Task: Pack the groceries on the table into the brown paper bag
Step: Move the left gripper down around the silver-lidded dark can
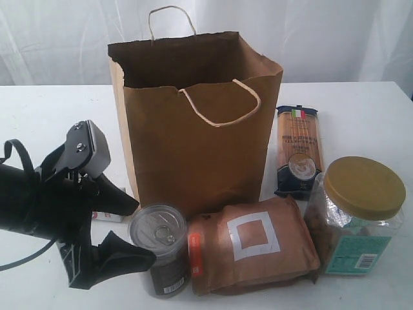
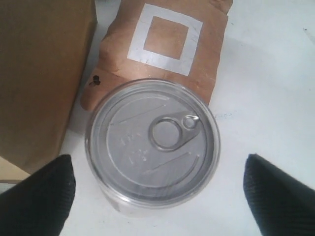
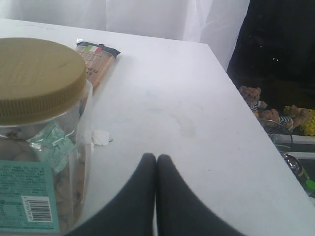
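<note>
A wide white surface point(image 1: 361, 110) is shown. At its middle, a tall brown paper bag point(image 1: 193, 142) is stood upright with its mouth open, ready to be filled from above; its inside cannot be seen. In front of the bag, a brown pouch with a white square point(image 1: 251, 248) is laid flat. To the right a gold-lidded clear jar point(image 1: 355, 219) is stood, with a long pasta packet point(image 1: 298, 152) laid behind it. A dark pull-tab can point(image 1: 160, 248) is stood just beside the pouch. The left tool point(image 2: 157, 196) is spread wide, with a finger on each side of the can and nothing gripped, seemingly lined up for a grasp. The right tool point(image 3: 156, 196) is pressed together, empty, near the jar.
</note>
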You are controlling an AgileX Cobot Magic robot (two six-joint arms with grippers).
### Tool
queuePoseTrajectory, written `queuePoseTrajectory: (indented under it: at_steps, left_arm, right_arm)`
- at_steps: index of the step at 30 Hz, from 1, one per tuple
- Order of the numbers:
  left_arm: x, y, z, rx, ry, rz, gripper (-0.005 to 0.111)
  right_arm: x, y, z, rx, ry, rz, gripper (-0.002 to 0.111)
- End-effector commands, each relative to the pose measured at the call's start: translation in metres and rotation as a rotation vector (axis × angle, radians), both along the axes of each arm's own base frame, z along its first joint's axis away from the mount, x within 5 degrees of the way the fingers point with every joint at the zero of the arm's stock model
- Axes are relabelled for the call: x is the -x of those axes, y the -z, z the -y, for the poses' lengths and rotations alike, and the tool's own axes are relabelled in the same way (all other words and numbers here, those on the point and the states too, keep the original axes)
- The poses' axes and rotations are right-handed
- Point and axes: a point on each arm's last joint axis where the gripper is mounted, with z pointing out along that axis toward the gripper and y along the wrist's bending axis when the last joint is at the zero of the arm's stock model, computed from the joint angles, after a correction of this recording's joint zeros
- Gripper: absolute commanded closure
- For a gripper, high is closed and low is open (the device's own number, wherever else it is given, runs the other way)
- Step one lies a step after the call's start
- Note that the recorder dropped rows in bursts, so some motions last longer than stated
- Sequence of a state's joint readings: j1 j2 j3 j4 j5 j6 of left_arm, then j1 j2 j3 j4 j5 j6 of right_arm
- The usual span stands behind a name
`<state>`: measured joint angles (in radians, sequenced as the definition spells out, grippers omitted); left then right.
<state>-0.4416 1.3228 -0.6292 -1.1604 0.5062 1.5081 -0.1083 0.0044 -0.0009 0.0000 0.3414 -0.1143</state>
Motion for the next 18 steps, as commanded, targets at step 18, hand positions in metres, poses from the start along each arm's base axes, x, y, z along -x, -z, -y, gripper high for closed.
queuePoseTrajectory:
  at_steps: [18]
  left_arm:
    - [0.0008, 0.0089, 0.0059, 0.045, 0.011, -0.105, 0.001]
  right_arm:
    - [0.0001, -0.0004, 0.0, 0.003, 0.0, 0.009, 0.108]
